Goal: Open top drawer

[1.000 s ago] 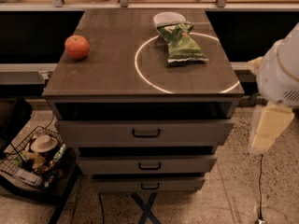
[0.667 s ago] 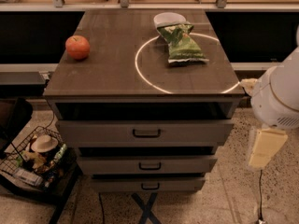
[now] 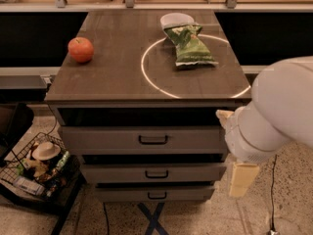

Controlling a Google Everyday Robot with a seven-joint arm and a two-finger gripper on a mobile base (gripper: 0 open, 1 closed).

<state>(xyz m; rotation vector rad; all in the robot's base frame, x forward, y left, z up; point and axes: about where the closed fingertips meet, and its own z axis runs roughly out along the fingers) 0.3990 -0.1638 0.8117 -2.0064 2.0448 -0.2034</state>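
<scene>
The top drawer (image 3: 105, 140) sits just under the tabletop (image 3: 117, 77), its front running left-right with a small dark handle (image 3: 152, 140) at centre. The gripper (image 3: 243, 179) hangs off the drawer's right end, so the handle lies to its left at about the same height. The gripper is spread.

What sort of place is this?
Likely a robot test lab: a white circle marked on the cabinet top, a wire basket of items. The gripper hangs right of the top drawer.
</scene>
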